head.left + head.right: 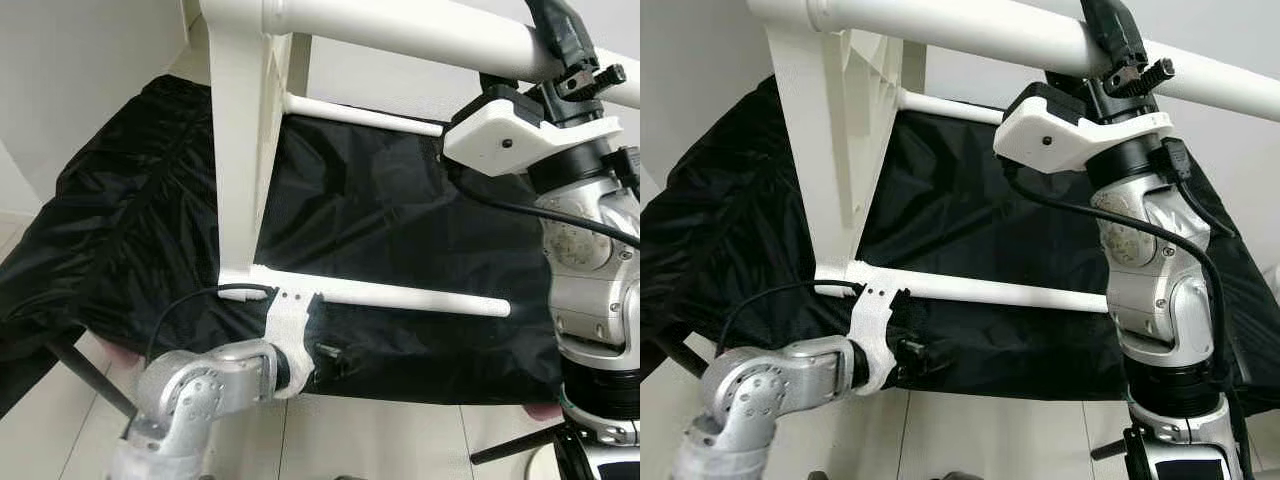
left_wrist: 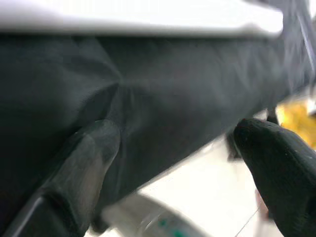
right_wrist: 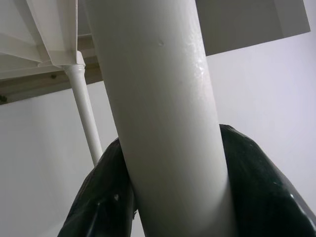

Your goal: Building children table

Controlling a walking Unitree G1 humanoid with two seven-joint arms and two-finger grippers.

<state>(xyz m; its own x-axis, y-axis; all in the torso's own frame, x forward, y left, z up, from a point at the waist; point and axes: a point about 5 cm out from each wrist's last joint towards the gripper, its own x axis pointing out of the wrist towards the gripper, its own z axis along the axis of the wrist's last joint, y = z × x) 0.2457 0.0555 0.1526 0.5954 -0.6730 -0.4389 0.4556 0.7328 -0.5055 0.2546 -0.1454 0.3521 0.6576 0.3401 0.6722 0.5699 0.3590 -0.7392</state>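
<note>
White table frame stands over black cloth; my right gripper clamps its smooth, stiff, likely slippery leg, my left gripper spread beneath the low rod.

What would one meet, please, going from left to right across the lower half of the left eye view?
Black cloth → left arm → left gripper at the cloth's near edge → thin white rod → right arm, whose right gripper is clamped on the thick white leg higher up.
</note>
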